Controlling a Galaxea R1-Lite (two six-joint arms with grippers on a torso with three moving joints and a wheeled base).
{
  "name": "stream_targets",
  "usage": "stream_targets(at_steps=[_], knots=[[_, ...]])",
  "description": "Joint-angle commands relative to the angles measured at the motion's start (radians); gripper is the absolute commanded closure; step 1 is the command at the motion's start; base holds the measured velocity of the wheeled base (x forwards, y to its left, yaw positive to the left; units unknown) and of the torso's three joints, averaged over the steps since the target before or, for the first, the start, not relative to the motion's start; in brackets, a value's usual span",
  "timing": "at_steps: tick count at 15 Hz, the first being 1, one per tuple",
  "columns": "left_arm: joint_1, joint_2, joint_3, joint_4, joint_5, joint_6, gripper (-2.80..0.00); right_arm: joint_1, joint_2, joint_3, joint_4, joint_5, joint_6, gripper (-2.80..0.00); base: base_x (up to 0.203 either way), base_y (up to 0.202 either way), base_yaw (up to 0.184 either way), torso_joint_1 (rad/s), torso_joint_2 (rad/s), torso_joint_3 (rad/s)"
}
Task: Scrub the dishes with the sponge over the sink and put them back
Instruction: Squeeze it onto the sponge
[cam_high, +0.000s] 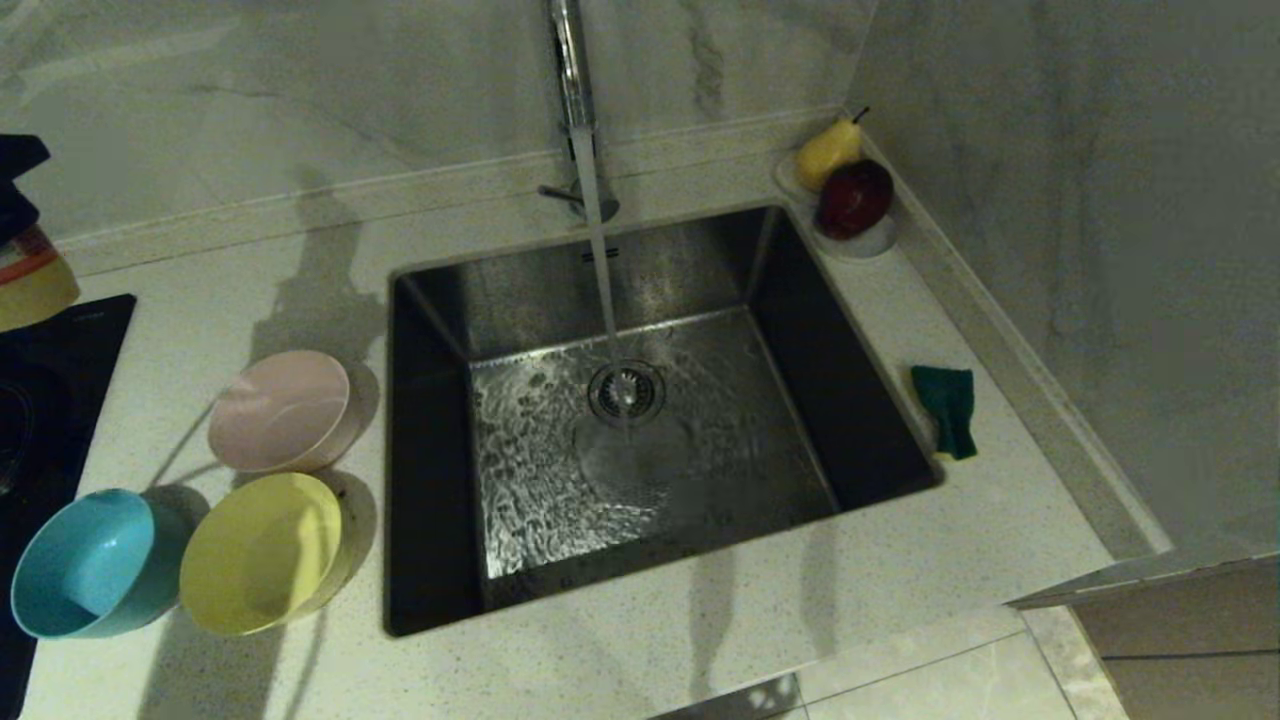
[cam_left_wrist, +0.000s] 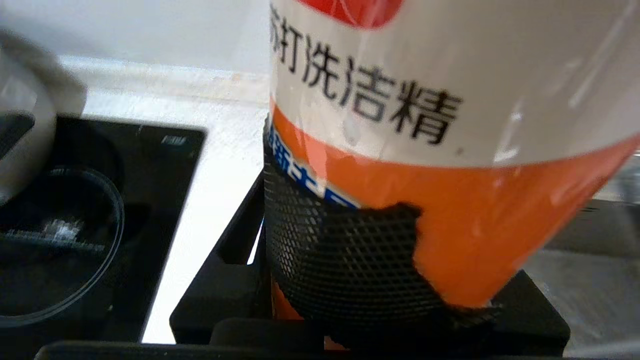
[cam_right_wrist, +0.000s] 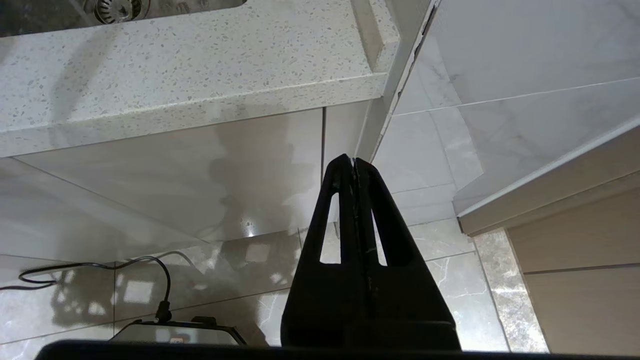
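Three bowls stand on the counter left of the sink (cam_high: 440, 330): pale pink (cam_high: 280, 410), yellow (cam_high: 262, 552) and light blue (cam_high: 85, 563). The green sponge (cam_high: 946, 408) lies on the counter right of the sink. Water runs from the faucet (cam_high: 570, 70) onto the drain. My left gripper (cam_left_wrist: 380, 280) is shut on an orange-and-white dish soap bottle (cam_left_wrist: 450, 125), held over the counter beside the cooktop; in the head view the bottle (cam_high: 35, 285) shows at the far left edge. My right gripper (cam_right_wrist: 354, 162) hangs shut and empty, higher than the counter's front edge.
A black cooktop (cam_high: 50, 400) lies at the far left, next to the bowls. A white dish (cam_high: 870, 240) with a pear and a dark red apple sits in the back right corner. A marble wall runs along the right side.
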Motion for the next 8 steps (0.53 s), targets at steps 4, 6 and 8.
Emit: stream_targets(at_steps=[4, 6, 8], knots=[[-0.255, -0.075, 0.001, 0.005, -0.033, 0.235, 0.0, 0.0, -0.002, 0.0, 0.0, 0.0, 0.0, 0.0, 0.0, 0.0, 0.0, 0.0, 0.0, 0.0], [-0.348, -0.069, -0.006, 0.003, -0.033, 0.309, 0.0, 0.0, -0.002, 0.0, 0.0, 0.0, 0.0, 0.0, 0.0, 0.0, 0.0, 0.0, 0.0, 0.0], [-0.415, -0.059, -0.023, 0.011, -0.032, 0.408, 0.0, 0.0, -0.001, 0.0, 0.0, 0.0, 0.0, 0.0, 0.0, 0.0, 0.0, 0.0, 0.0, 0.0]])
